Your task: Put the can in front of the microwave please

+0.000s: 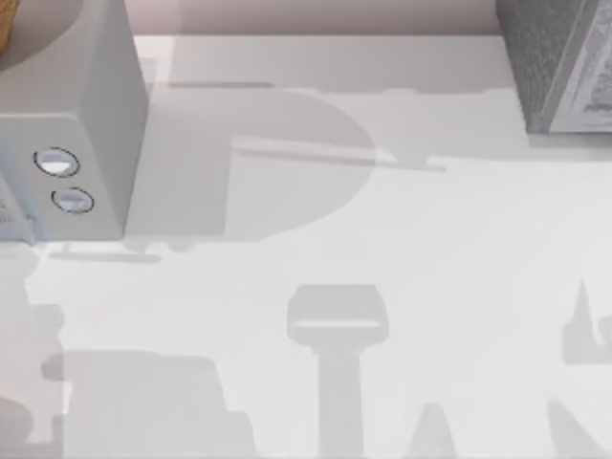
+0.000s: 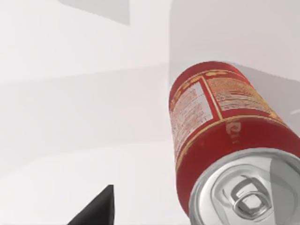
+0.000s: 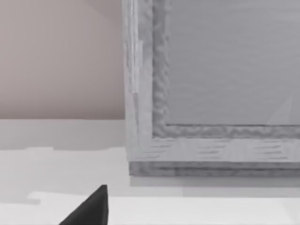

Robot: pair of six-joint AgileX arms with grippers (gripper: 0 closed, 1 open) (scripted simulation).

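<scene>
While the table point(image 1: 402, 249) looks bare from above, one microwave point(image 1: 67, 143) sits at its left edge and one grey box point(image 1: 559, 67) at the right.
One red can point(image 2: 220, 136) stands upright by a dark fingertip point(image 2: 96, 208) in the left wrist view; can't tell if it's in front of the microwave, or either gripper's spread.

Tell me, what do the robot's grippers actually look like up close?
Little of them is in frame. The left wrist view catches one dark, nearly black finger of the left gripper, a plain matte wedge narrowing to a point. The right wrist view has a matching black pointed finger of the right gripper. No cables, markings or labels can be made out on either.
</scene>
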